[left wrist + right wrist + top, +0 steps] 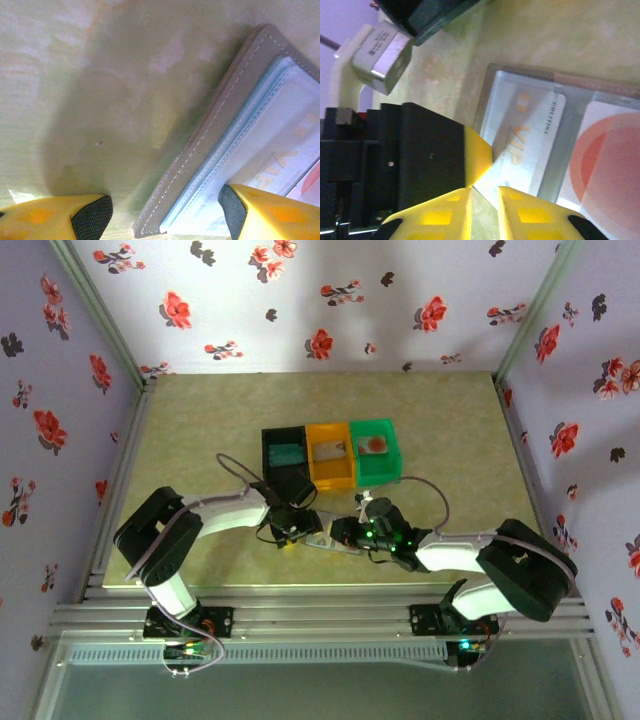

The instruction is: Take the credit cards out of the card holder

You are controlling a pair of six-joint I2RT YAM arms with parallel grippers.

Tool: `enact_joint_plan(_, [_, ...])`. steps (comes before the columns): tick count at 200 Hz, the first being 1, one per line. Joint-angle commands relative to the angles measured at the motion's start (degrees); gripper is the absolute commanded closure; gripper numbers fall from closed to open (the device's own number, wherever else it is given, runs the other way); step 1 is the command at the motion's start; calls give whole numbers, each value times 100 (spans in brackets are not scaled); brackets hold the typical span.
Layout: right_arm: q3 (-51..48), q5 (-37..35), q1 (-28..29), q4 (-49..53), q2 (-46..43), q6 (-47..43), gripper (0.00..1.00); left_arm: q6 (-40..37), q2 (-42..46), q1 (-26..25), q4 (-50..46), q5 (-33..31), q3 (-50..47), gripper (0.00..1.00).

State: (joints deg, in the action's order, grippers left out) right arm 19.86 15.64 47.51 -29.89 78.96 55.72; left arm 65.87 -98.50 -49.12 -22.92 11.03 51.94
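**Operator:** Position of the holder [220, 112]?

**Technician:** It lies open and flat on the worktop [100, 75], on the near side of the row of bins and well apart from them. It sits between the two grippers, roughly in line with the orange bin [331, 452].

**Operator:** Contents of the holder?

**Technician:** Two cards sit under clear sleeves. The VIP card [530, 135] is white with orange lettering. The blot card [610, 170] is pale with a red-orange disc and lies just beside it.

**Operator:** State of the left gripper [165, 216]?

**Technician:** Its jaws are wide apart and straddle the holder's stitched grey edge. One pad [92, 217] is on the bare worktop. The other finger comes down on the clear sleeve. Nothing is clamped between them.

**Operator:** State of the right gripper [485, 192]?

**Technician:** Its jaws are close together, with a narrow gap between the tips. The tips are near the lower edge of the VIP card. They do not pinch that card.

**Operator:** Bin contents?

**Technician:** The black bin [285, 455] holds a teal item. The orange bin holds a greyish one. The green bin [375, 450] holds a pale one with a reddish mark. All three are too small in the overhead view to make out further.
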Motion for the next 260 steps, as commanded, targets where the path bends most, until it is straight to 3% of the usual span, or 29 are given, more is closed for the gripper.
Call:
enact_joint_plan(1, [241,-137,12,494,-35,-23,70,10,-1293,-198,1377,1009,-1012,32])
enact_joint_plan(20, [359,-205,12,704,23,-46,66,-69,-1045,-159,1079,899,-995,32])
enact_joint_plan(56, [383,-249,14,627,264,22,67,-245,-677,-125,472,562,-905,32])
enact_joint_plan(193, [423,-351,13,707,657,53,71,-789,-574,34,-714,-259,-883,32])
enact_joint_plan(260, [451,-404,20,750,779,35,73,-949,-148,104,-1514,-1190,-721,31])
